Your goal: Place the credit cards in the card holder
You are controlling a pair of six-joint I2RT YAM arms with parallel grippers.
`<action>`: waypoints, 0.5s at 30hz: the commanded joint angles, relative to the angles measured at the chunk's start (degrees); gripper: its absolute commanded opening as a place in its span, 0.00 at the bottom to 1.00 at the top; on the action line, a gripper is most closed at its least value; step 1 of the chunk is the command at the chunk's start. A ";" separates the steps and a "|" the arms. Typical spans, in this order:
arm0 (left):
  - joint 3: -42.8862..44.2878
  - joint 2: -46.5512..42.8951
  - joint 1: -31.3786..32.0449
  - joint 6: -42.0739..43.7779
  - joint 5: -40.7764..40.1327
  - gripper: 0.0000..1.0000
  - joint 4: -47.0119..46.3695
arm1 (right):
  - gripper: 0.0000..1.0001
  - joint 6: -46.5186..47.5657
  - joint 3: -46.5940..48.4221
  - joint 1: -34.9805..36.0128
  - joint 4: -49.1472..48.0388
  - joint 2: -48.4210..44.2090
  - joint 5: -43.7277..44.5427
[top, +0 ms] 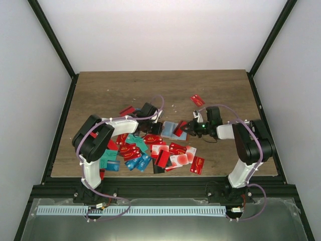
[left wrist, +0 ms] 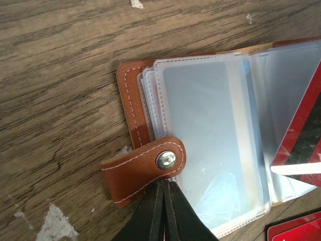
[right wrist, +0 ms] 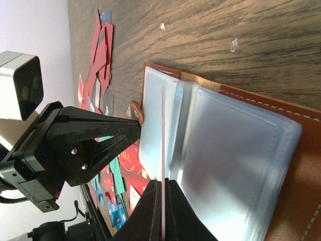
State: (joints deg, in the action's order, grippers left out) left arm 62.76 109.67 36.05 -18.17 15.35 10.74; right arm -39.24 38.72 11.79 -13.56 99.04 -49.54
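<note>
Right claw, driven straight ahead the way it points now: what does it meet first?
The red card pinched in the right claw leads, so it would reach the card holder first, at its clear plastic sleeves. Depth is hard to judge; the card's tip may already touch them.

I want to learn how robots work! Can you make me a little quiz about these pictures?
1. True or false: the card holder lies open.
2. What does the right gripper hold? A a red card, B a teal card, C nothing.
3. Which gripper is at the holder's snap strap?
Key: 1 true; 2 A; 3 the left gripper.
</note>
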 commanded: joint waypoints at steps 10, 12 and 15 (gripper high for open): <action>-1.98 -1.12 -0.02 -1.40 -1.67 0.07 0.53 | 0.01 -0.99 0.55 -0.64 -3.26 2.24 1.03; -2.16 -1.27 -0.02 -1.51 -1.56 0.07 0.43 | 0.01 -1.17 0.54 -0.64 -3.73 2.91 1.04; -2.42 -1.66 -0.02 -1.68 -1.40 0.07 0.25 | 0.01 -1.19 0.56 -0.64 -3.99 3.57 1.03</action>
State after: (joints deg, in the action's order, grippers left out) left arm 61.71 109.03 36.03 -19.49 15.05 9.85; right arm -40.14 38.70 11.79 -15.99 101.14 -48.82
